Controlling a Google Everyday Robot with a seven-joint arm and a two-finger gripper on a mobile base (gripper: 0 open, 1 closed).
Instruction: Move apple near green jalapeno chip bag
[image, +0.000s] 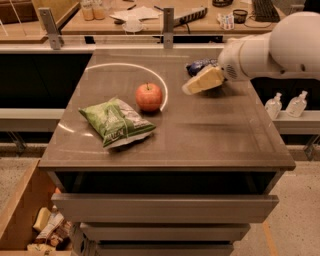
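Apple (149, 96) sits on counter (225, 135) just far-right of green chip bag (116, 121), w/ gripper (202, 80) hovering well apart at far right, can't tell if spread or closed.

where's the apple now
In the camera view the apple sits on the table beyond the green jalapeno chip bag, left of centre; the gripper hangs apart on the picture's right.

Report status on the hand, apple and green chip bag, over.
Hand hovers above grey tabletop right rear, apart from small round red apple. Apple rests beside crumpled green foil chip bag. Nothing between them.
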